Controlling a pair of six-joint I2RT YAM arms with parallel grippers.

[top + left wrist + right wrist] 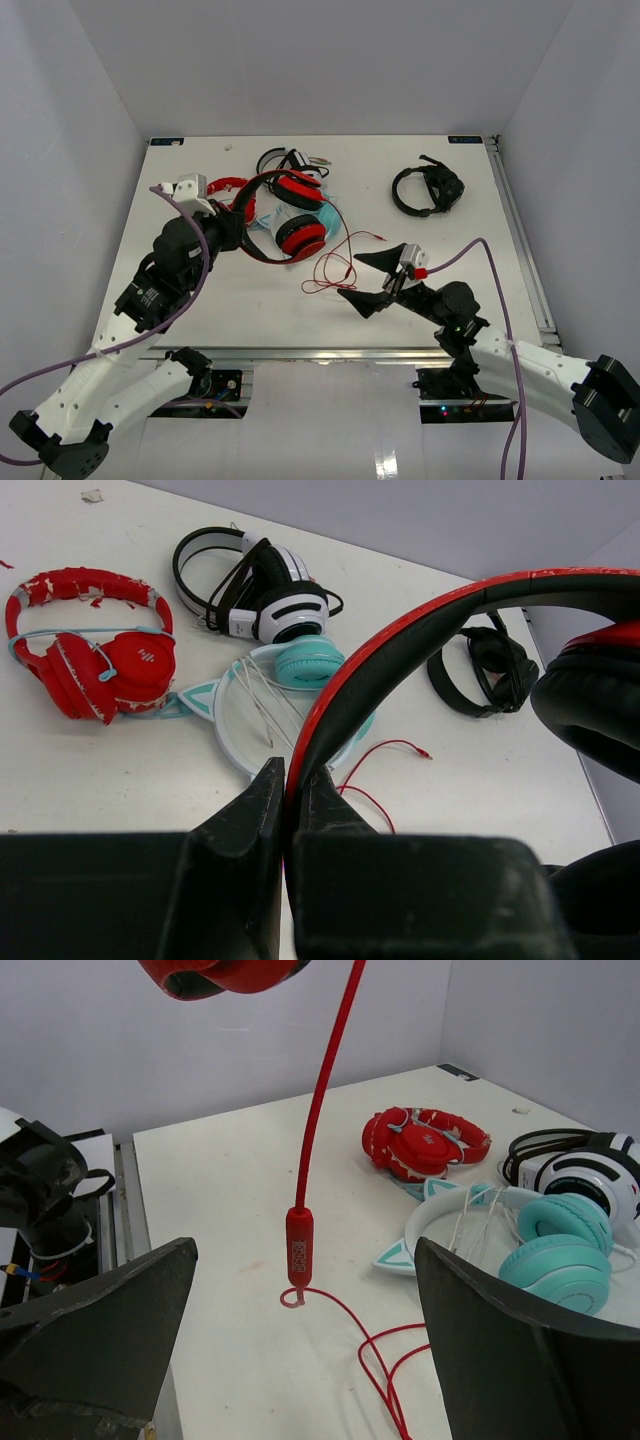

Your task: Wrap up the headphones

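Fingers (250, 815) of my left gripper (288, 780) are pinched on the headband (400, 645) of the headphones (290, 215), holding them above the table (200, 300), so I'd close my wide-open right gripper (305, 1300) on the dangling cable (322, 1090) near its remote (298, 1235), then wind without tugging.

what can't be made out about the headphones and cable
- Left wrist view: the left tool hides the headband of the headphones below its grip; one ear cup is cut by the right edge.
- Right wrist view: the ear cup is cut by the top edge; the cable runs off the bottom edge.
- Top view: the teal headset is mostly hidden by the headphones; the cable's plug is too small.
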